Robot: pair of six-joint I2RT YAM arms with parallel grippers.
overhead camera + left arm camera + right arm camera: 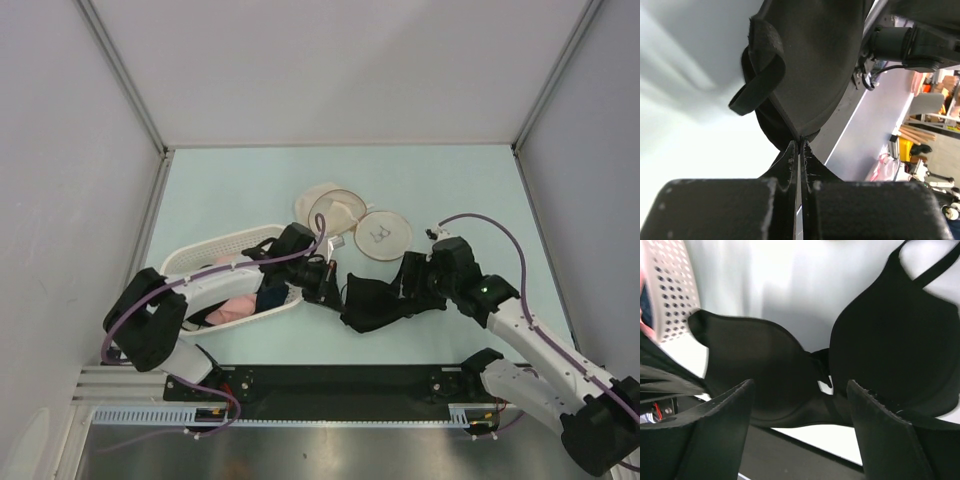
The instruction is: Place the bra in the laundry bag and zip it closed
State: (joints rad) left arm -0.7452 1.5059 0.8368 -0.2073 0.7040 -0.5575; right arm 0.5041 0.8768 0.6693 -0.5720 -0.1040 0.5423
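Note:
The black bra lies on the table near the front, between my two grippers. My left gripper is shut on its left edge; in the left wrist view the closed fingertips pinch the rim of a cup, and a strap loop hangs free. My right gripper is open at the bra's right side; the right wrist view shows both cups between its spread fingers. The cream mesh laundry bag lies open like a clamshell just behind, logo up.
A white perforated basket stands at the left under my left arm, holding a pink garment and a dark navy cloth; its wall shows in the right wrist view. The black front rail runs close in front of the bra.

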